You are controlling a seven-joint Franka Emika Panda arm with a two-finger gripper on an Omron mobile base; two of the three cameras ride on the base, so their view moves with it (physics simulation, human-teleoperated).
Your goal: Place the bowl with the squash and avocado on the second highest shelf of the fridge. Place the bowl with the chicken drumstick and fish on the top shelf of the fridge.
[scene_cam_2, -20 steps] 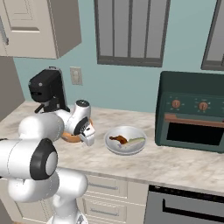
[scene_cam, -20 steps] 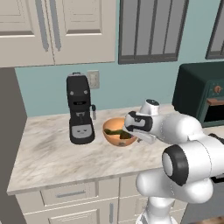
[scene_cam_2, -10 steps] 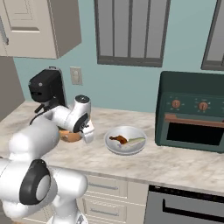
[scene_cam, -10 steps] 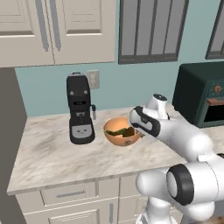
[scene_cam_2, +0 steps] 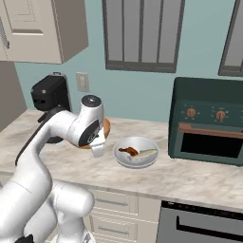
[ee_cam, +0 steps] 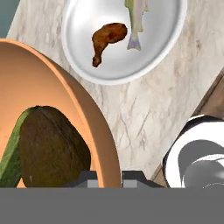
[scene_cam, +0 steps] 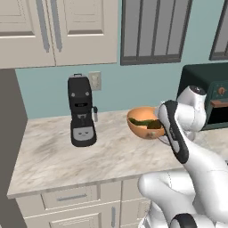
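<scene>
While our claw: pinches the edge of the orange bowl, we hold that bowl up off the counter.
Our claw (ee_cam: 109, 177): squeezed tight on the bowl's rim, one finger inside the wall and one outside.
Orange bowl (scene_cam: 141, 124): up in the air, tipped a little, just beside our white arm and to the right of the coffee machine. In the right base view we see just a bit of its rim (scene_cam_2: 107, 127) behind our arm.
Avocado (ee_cam: 52, 148): dark and round, sitting inside the orange bowl, right by our claw.
Squash (ee_cam: 11, 159): long and green, lying in the bowl next to the avocado and touching it.
White bowl (scene_cam_2: 121, 156): flat on the counter (scene_cam_2: 199, 178), near the dark green oven (scene_cam_2: 209, 121).
Chicken drumstick (ee_cam: 107, 39): brown, lying in the white bowl.
Fish (ee_cam: 136, 22): pale, lying just beside the drumstick in the same bowl.
Coffee machine (scene_cam: 81, 111): black, standing upright on the counter by the wall.
</scene>
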